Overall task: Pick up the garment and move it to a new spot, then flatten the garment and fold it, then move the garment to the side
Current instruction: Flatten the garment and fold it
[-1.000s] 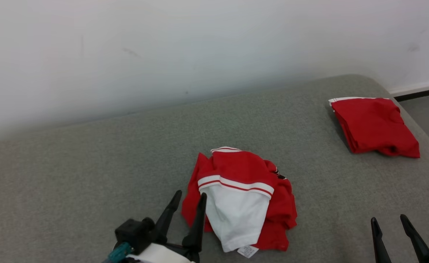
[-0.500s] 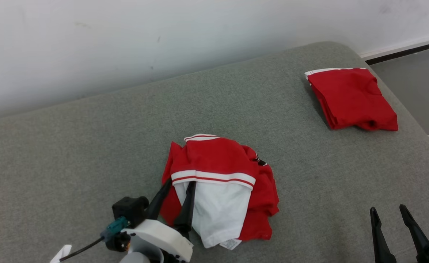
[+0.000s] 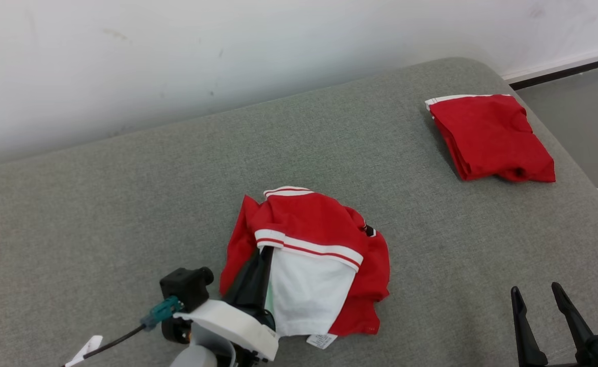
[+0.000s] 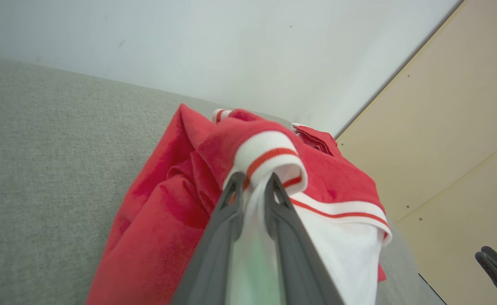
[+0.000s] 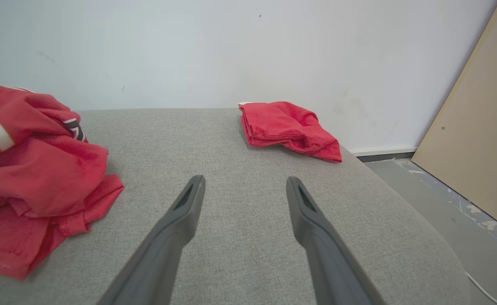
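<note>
Now the left gripper (image 4: pixel 253 183) is narrow, pinching the white layer of the garment (image 3: pixel 324 229), crumpled near-centre on the grey cushion (image 3: pixel 100 204). The right gripper (image 5: pixel 245 186) stands wide, w/o load. Risk: such a thin pinch may slip at lift.

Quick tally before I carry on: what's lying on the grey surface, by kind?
Crumpled garment, red and white: 1
Folded garment, red: 1
Total: 2
</note>
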Robot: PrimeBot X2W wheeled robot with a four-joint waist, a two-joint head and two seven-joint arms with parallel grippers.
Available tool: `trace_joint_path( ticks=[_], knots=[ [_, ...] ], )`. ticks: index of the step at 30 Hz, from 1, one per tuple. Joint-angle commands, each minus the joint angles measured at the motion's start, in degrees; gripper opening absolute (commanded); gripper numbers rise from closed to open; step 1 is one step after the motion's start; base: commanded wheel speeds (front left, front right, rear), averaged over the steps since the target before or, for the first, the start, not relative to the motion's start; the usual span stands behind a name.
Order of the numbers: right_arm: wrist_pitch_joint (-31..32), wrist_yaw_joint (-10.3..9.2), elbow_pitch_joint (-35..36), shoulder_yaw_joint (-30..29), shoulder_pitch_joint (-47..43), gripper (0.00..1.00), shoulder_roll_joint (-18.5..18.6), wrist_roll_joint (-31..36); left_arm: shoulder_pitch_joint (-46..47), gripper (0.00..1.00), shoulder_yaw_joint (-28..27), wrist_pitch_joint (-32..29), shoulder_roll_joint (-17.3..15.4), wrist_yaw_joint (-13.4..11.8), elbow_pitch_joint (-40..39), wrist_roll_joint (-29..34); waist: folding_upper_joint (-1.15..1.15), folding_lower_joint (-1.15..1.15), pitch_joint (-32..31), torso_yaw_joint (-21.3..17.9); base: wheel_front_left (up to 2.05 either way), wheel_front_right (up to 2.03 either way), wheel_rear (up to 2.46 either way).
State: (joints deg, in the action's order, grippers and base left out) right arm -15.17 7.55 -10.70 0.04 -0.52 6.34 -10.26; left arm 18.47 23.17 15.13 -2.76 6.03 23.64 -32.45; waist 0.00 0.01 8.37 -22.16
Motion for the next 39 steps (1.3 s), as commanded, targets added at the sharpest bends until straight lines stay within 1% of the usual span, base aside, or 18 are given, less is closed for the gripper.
trace_joint_path(
  ticks=[1, 6, 11, 13, 15, 17, 19, 23, 26, 29, 31, 39],
  knots=[
    [0.1, -0.12, -0.1, 0.1, 0.0, 1.0, 0.4, -0.2, 0.4, 0.0, 0.3, 0.0, -0.3, 0.3, 0.0, -0.4, 0.0, -0.01, -0.1, 0.0, 0.0, 0.0, 0.0],
    [0.1, -0.12, -0.2, -0.2, -0.4, 1.0, 0.3, -0.3, 1.2, 0.0, -0.2, 0.0, -0.3, 0.5, -1.6, -0.5, 0.0, -0.01, -0.6, 0.3, 0.0, 0.0, 0.0],
    [0.1, -0.12, -0.3, -1.2, -1.7, 1.0, 0.1, 0.0, 1.5, 0.0, -2.2, 0.0, -0.3, 0.8, -6.6, 0.4, 0.0, -0.01, -1.8, 1.9, 0.0, 0.0, 0.0],
    [0.1, -0.12, -0.5, -1.3, -2.2, 1.0, 0.0, 0.0, 1.4, 0.0, -3.1, 0.0, -1.2, 1.0, -9.0, 0.0, 0.0, -0.01, -2.6, 2.6, 0.0, 0.0, 0.0],
    [0.1, -0.12, -0.6, -1.3, -2.5, 1.0, 0.0, 0.0, 1.5, 0.0, -3.7, -0.7, -3.0, 1.0, -12.0, -1.5, 0.0, -0.01, -3.4, 3.3, 0.0, 0.0, 0.0],
    [0.1, -0.12, -0.7, -1.3, -3.0, 1.0, -0.1, 0.2, 1.5, 0.0, -4.3, -2.8, -5.3, 1.2, -15.6, -3.5, 0.0, -0.01, -4.4, 4.1, 0.0, 0.0, 0.0],
    [0.1, -0.12, -0.8, -1.3, -3.3, 1.0, -0.1, 0.2, 1.7, 0.0, -5.5, -5.9, -8.3, 1.3, -19.7, -5.0, 0.0, -0.01, -5.1, 4.7, 0.0, 0.0, 0.0],
    [0.1, -0.12, -0.9, -1.3, -4.0, 1.0, -0.1, 0.3, 1.9, 0.0, -9.5, -13.2, -13.5, 1.3, -27.6, -11.3, 0.0, -0.01, -6.3, 5.9, 0.0, 0.0, 0.0],
    [0.1, -0.12, -1.0, -1.1, -4.3, 1.0, -0.2, 0.2, 2.8, 0.0, -12.5, -17.9, -17.0, 0.3, -32.1, -14.6, 0.0, -0.01, -6.7, 6.7, 0.0, 0.0, 0.0],
    [0.1, -0.12, -1.0, -1.0, -4.2, 1.0, -0.5, 0.2, 3.5, 0.0, -15.4, -21.7, -20.1, -0.5, -35.0, -17.6, 0.0, -0.01, -6.9, 7.1, 0.0, 0.0, 0.0],
    [0.1, -0.12, -1.0, -0.9, -4.2, 1.0, -0.6, 0.1, 4.1, 0.0, -16.9, -23.8, -21.5, -0.7, -36.2, -19.7, 0.0, -0.01, -7.0, 7.4, 0.0, 0.0, 0.0],
    [0.1, -0.12, -1.2, -0.7, -4.2, 1.0, -0.7, -0.1, 8.4, 0.0, -23.0, -28.2, -26.9, -2.0, -37.8, -24.3, 0.0, -0.01, -7.3, 8.4, 0.0, 0.0, 0.0]
  ],
)
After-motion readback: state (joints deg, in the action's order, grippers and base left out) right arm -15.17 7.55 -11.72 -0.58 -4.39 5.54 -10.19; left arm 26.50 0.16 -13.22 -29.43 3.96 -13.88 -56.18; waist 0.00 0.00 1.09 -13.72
